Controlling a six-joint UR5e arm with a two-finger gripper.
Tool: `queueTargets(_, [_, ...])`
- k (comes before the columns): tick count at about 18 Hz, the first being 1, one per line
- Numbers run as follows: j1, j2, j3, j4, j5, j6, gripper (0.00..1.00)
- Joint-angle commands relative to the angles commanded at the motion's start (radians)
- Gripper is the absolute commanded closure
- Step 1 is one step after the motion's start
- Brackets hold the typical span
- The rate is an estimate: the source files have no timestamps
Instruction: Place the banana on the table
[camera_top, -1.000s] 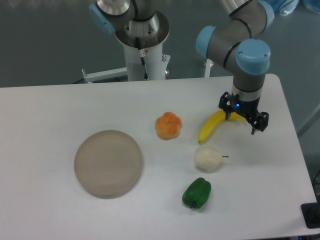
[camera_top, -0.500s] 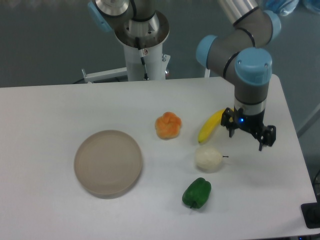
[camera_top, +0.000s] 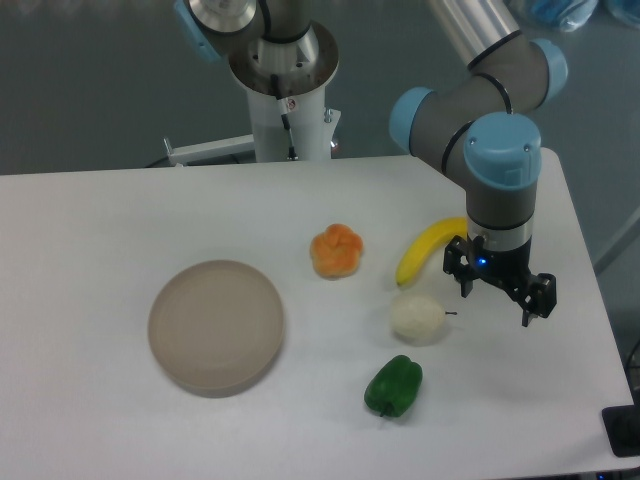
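Banana (camera_top: 424, 251) lying flat on white worktop (camera_top: 100, 220), right of middle. Orange bumpy fruit (camera_top: 337, 250) just to its left. Round whitish fruit (camera_top: 416, 317) near, w/ green pepper (camera_top: 394, 385) further toward front edge. Round beige plate (camera_top: 216, 325) well apart on left. Hand (camera_top: 499, 290) beside banana's right end, above worktop, fingers spread wide, holding nothing. Blue-capped arm (camera_top: 500, 160) above it.

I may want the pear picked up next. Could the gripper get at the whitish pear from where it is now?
Probably yes. The gripper hangs open and empty just right of the pear, which lies apart from the banana and the green pepper, with bare table around it, so nothing blocks a drop from above.
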Motion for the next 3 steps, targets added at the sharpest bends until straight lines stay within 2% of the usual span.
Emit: queueTargets(3, [0.000, 0.002, -0.002, 0.000, 0.000, 0.002, 0.00])
